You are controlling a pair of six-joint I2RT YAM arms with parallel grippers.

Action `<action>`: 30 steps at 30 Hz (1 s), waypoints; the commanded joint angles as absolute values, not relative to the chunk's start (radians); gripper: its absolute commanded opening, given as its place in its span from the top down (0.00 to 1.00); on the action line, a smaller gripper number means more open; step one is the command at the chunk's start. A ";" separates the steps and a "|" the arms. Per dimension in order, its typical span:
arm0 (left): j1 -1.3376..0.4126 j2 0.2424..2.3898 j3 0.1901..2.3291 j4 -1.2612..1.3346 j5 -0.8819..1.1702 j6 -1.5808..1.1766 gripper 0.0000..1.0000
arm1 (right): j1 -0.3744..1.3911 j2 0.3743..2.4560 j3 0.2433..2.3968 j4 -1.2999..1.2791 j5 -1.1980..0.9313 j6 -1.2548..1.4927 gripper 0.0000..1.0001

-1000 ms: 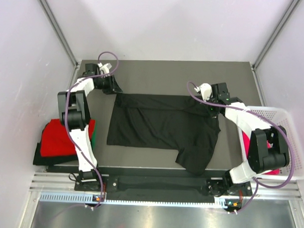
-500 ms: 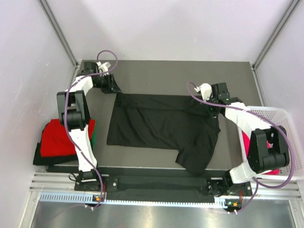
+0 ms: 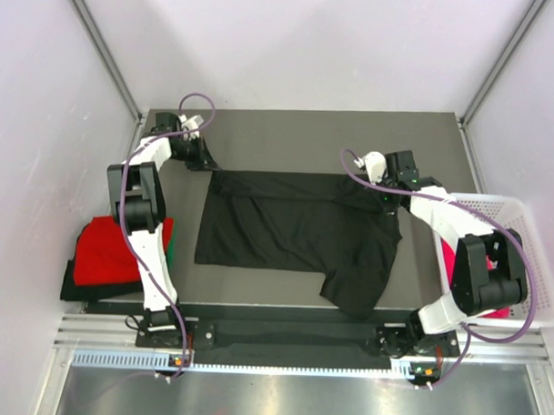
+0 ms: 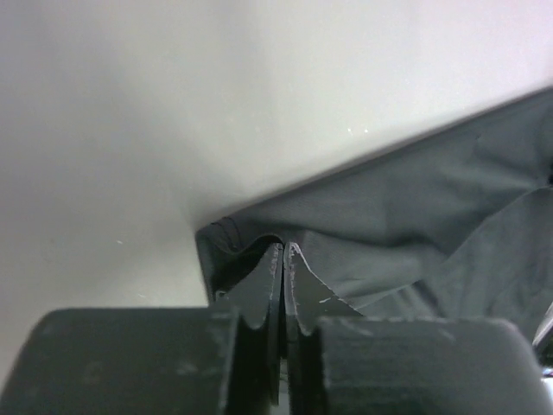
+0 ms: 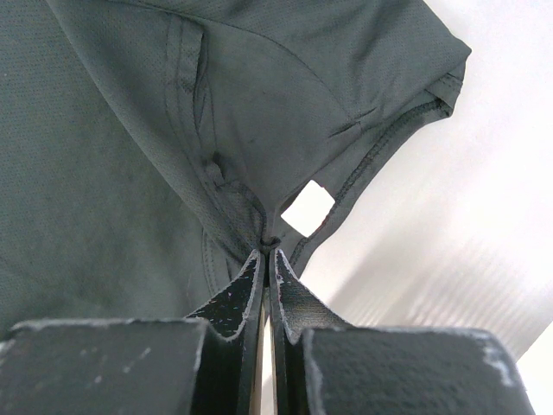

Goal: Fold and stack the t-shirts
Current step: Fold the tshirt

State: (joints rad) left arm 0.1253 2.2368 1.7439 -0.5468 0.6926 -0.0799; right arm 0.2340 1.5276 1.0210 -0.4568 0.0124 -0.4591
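A black t-shirt (image 3: 299,231) lies spread out on the dark table (image 3: 298,135), with one sleeve hanging toward the near right. My left gripper (image 3: 210,166) is at its far-left corner. In the left wrist view the jaws (image 4: 284,248) are pressed together with the shirt's hem (image 4: 389,216) bunched at their tips. My right gripper (image 3: 393,204) holds the far-right corner. In the right wrist view it (image 5: 267,252) is shut on the cloth just below the white neck label (image 5: 308,208).
A folded red t-shirt (image 3: 107,247) lies on the table's near-left corner, with green cloth (image 3: 170,249) showing beside it and black cloth (image 3: 74,287) under it. A white mesh basket (image 3: 531,216) at the right holds a magenta-pink t-shirt (image 3: 450,264). White walls enclose the table.
The left gripper's jaws have closed at the shirt's far-left corner. The right arm and the shirt have not visibly moved.
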 commanded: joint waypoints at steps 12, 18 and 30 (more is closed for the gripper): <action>0.183 2.080 1.629 -0.479 0.721 -0.086 1.00 | 0.245 1.479 1.014 -0.425 0.005 -0.453 1.00; 0.183 2.074 1.618 -0.525 0.707 -0.052 1.00 | 0.244 1.473 1.006 -0.431 0.006 -0.451 1.00; 0.184 2.155 1.750 -0.596 0.655 -0.052 0.84 | 0.242 1.434 0.965 -0.434 0.028 -0.460 1.00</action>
State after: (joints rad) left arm 0.1814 2.1407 1.6653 -0.5568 0.6762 -0.0734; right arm 0.2340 1.4754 0.9684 -0.4576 0.0158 -0.4603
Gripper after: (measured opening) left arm 0.120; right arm 0.008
